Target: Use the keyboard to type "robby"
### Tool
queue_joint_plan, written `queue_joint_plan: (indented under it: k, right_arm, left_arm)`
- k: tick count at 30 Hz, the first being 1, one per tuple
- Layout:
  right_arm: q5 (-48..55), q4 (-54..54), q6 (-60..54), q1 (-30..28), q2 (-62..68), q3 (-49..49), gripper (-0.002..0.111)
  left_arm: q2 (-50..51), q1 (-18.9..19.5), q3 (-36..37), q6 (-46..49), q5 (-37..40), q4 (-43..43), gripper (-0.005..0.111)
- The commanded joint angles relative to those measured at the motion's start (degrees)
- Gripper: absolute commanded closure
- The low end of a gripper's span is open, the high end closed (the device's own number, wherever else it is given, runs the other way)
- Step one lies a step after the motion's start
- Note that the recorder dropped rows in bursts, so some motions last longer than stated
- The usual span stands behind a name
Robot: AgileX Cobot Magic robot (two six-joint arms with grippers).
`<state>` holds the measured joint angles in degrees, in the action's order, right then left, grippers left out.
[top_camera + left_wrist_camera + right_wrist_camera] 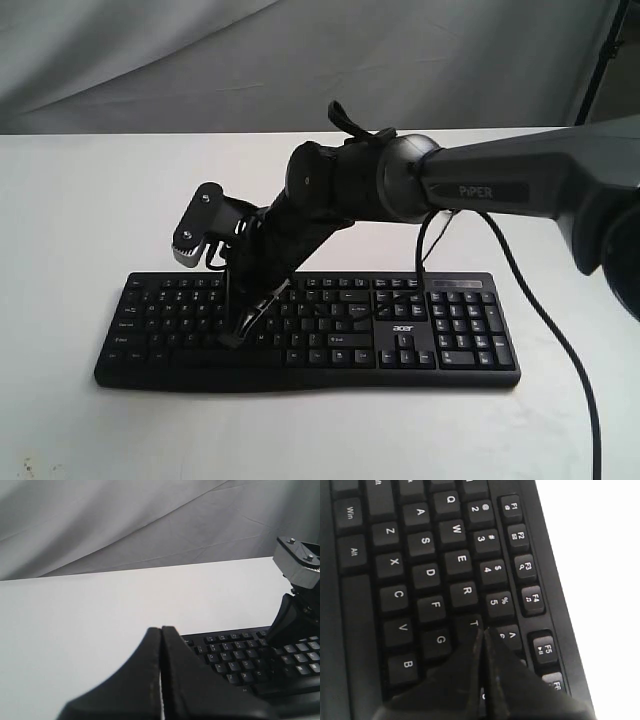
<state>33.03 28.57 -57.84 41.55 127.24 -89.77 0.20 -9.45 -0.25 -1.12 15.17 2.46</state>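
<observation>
Where the right gripper (482, 634) reaches in, clenched and empty, its tips sit at the keyboard's (425, 570) T key. The left gripper (161, 630), also clenched empty, stands off the keyboard's edge.

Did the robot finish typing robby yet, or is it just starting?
No screen is in view, so which letters are typed can't be told. The right gripper, shut to a point, is down at the keyboard, its tip by the T key, next to the R key. The left gripper is shut, off the keyboard. It may be at the first letter, with the rest left to type.
</observation>
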Motion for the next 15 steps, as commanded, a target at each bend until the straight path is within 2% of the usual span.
queue_joint_plan:
  k: [1,15]
  right_arm:
    - [0.28,0.45,-0.47,-0.37,0.14,-0.37,0.108]
    - [0.16,0.45,-0.47,-0.37,0.5,-0.37,0.108]
  left_arm:
    - [-0.2,-0.36,0.25,-0.16,-0.31,0.27,0.107]
    - [-0.2,-0.36,0.25,-0.16,-0.31,0.27,0.107]
